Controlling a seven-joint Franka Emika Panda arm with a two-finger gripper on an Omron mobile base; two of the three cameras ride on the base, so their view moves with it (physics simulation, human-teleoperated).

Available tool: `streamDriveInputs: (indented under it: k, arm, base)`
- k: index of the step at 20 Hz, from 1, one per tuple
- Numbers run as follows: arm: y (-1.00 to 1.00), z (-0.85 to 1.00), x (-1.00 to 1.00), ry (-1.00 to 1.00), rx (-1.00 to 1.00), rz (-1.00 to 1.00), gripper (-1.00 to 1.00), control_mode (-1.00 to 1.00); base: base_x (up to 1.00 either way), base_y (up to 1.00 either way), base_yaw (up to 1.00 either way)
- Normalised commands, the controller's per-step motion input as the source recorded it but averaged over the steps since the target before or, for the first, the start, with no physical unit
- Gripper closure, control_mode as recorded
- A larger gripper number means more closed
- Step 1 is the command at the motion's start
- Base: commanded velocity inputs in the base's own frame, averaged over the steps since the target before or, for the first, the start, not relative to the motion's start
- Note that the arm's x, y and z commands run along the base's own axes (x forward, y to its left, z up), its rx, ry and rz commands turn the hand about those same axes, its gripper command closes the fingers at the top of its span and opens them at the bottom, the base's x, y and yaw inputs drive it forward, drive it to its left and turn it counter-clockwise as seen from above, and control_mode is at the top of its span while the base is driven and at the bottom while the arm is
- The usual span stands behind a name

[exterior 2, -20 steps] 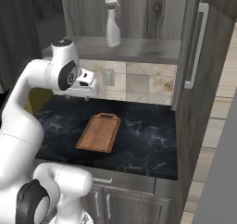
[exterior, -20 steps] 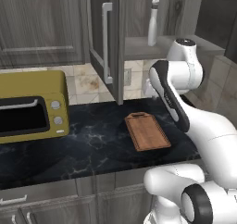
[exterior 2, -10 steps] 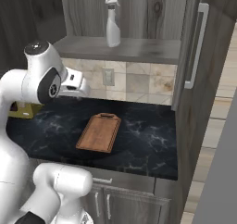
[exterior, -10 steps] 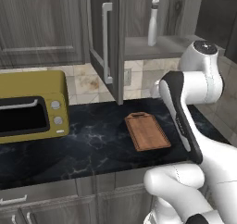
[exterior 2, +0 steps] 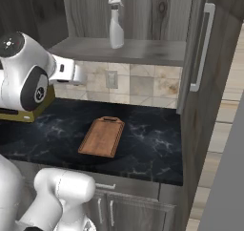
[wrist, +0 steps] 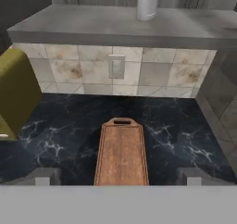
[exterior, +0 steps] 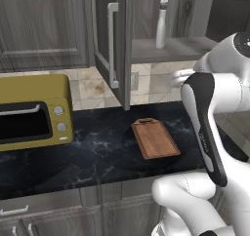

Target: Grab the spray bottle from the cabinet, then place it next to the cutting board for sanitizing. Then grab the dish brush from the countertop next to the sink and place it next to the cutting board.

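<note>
One slim white spray bottle (exterior 2: 116,22) upright on grey cabinet (exterior 2: 143,51) shelf, one brown wooden board (exterior 2: 101,136) flat on glossy black counter (exterior 2: 152,149), one yellow oven (exterior: 31,110) far left, tool (wrist: 118,176) spread wide, empty.

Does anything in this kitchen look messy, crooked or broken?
Nothing stands out. The spray bottle stands upright on the open cabinet's shelf, and the cutting board lies flat on the countertop, with no spills or damage visible.
</note>
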Motion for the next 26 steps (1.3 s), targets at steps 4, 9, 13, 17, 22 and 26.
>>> streamDriveInputs:
  k: [4,9,13,17,22,26]
  arm:
    - [-0.23,0.45,0.00,-0.25,-0.01,-0.02,-1.00,-1.00]
    - [-0.14,0.51,0.00,-0.22,0.00,0.00,-1.00,-1.00]
    - [-0.06,0.62,0.00,-0.22,0.00,0.00,-1.00,-1.00]
    - [-0.10,0.54,0.00,-0.16,0.00,-0.01,-1.00,-1.00]
    - [-0.04,0.24,0.06,-0.05,0.00,-0.03,-1.00,-1.00]
    - [0.00,0.00,0.32,-0.04,0.00,0.00,-1.00,-1.00]
  base:
    - [0.00,0.00,0.00]
    - [0.00,0.00,0.00]
    - [0.00,0.00,0.00]
    - [0.00,0.00,0.00]
    - [0.00,0.00,0.00]
    - [0.00,0.00,0.00]
